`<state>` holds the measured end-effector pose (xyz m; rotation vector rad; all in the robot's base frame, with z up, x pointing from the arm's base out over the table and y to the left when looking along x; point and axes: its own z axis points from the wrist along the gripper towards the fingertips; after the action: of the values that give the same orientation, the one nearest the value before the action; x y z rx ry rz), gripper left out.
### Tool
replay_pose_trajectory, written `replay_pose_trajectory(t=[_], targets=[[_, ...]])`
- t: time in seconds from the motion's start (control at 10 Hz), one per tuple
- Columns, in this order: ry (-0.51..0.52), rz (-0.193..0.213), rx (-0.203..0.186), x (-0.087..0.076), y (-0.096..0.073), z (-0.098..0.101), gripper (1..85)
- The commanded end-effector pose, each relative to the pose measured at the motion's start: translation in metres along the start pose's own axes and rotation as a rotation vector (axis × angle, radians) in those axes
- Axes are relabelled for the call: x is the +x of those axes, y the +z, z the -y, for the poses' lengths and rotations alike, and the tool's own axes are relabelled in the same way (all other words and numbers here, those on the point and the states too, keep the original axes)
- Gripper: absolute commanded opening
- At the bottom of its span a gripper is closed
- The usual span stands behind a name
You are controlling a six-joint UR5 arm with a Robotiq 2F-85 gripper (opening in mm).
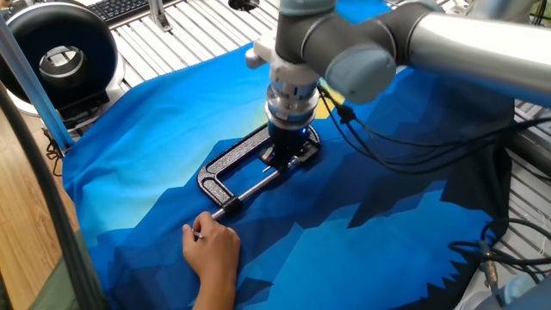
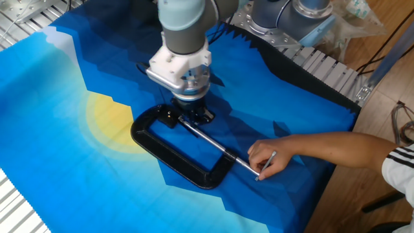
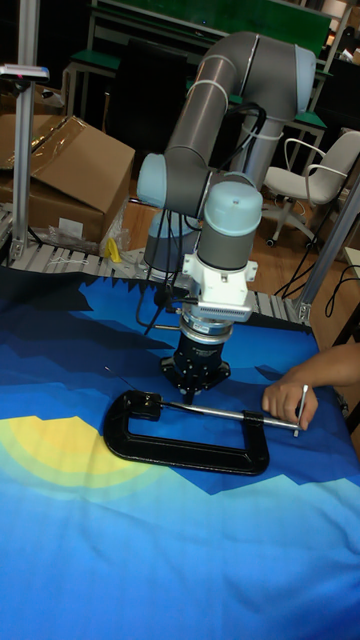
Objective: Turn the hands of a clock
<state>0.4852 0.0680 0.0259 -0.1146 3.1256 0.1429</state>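
Take the black C-clamp (image 3: 185,435) as your reference: it lies flat on the blue printed cloth (image 1: 362,241), well inside every cloth edge, with open cloth all round it. Your gripper (image 3: 197,382) points straight down over the clamp's jaw end, right at the fixed end of the frame. You cannot tell how far its fingers are spread; the dark tip hides them in every view. The clock itself is not visible either; if it sits in the clamp's jaw, the gripper covers it. At the clamp's other end a person's hand (image 2: 268,158) holds the screw handle (image 3: 302,409), so that side is occupied. Beyond the cloth's far edge from the clamp, a black round device (image 1: 60,52) stands on the slatted table (image 1: 185,30). Cables (image 1: 379,133) trail from the arm across the cloth beside the clamp.
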Motion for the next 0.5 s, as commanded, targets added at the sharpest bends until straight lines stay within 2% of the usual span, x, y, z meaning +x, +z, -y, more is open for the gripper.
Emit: replay_pose_trajectory(t=[0.0,0.2,0.4], targets=[[-0.008,0.008,-0.033,-0.013,0.0,-0.001,1.3],[-0.016,0.02,-0.044,-0.02,0.009,-0.005,1.3],[-0.023,0.018,-0.043,-0.021,0.01,-0.007,1.3]])
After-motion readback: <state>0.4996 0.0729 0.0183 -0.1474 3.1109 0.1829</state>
